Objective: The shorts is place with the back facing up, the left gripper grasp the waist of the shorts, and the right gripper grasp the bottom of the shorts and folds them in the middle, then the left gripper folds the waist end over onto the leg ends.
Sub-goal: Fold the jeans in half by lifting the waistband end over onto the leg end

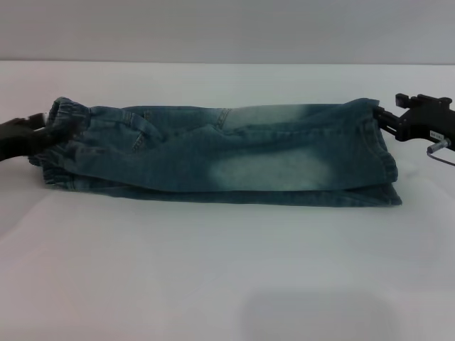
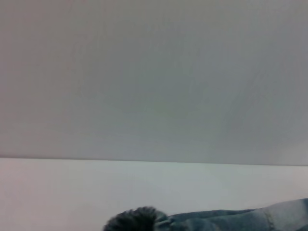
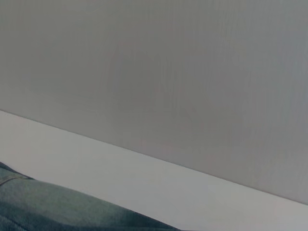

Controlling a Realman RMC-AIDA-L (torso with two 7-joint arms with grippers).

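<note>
Tabletop (image 1: 227, 284), white, carries the shorts (image 1: 227, 160) at its centre, folded lengthwise into a long band running from nine to three o'clock. The ruffled waist (image 1: 64, 117) lies at nine o'clock, the bottom of the shorts (image 1: 380, 153) at three. The left gripper (image 1: 48, 131) sits at the waist, its fingers closed on the elastic band. The right gripper (image 1: 380, 117) meets the hem's far corner; whether its fingers pinch the cloth I cannot tell.

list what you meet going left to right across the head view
left hand → elastic waist → shorts → leg hems → right hand
</note>
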